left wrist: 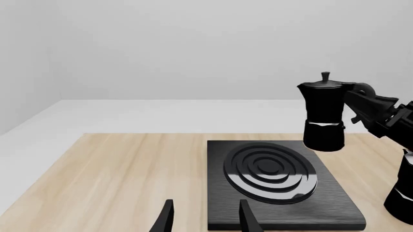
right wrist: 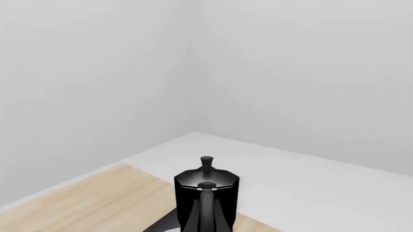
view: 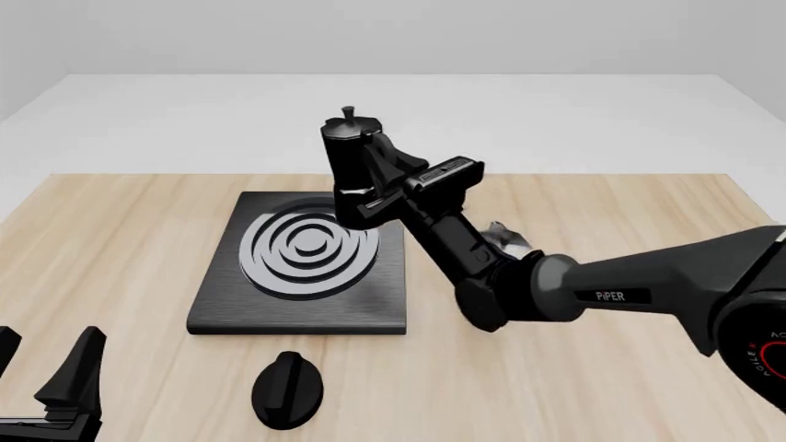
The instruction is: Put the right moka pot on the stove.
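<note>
Surface (view: 614, 387) carries the stove (view: 221, 308), burner rings (view: 307, 250) bare, nothing seated yet. Right arm (view: 639, 295) reaches across; right claw (view: 396, 184) is clamped on the handle of the right moka pot (view: 352, 166), holding it upright in the air over the stove's far right edge, clear of the slab. So pickup and lift are done; what's left looks like centring over the rings, lowering, release. Other moka pot (left wrist: 403, 193) sits on the surface right of the stove. Left claw (left wrist: 205, 217) idle, fingers apart, empty. Knob (view: 287, 390) near the stove front.
</note>
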Motion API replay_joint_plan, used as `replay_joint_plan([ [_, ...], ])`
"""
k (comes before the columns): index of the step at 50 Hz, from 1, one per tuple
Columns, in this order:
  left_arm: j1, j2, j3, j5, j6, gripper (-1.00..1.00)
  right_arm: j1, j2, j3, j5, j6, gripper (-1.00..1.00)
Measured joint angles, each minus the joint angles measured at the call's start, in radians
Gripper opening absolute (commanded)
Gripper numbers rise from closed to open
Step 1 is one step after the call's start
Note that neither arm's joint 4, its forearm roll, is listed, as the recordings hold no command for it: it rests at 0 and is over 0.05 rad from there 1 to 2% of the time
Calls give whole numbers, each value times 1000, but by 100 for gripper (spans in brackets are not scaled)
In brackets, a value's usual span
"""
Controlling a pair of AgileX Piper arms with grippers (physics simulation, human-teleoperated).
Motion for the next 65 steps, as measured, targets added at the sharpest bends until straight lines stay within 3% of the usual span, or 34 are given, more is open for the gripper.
replay_joint_plan([
  [65,0,0,0,0,0,100,93,273,-257,30,35,-100],
])
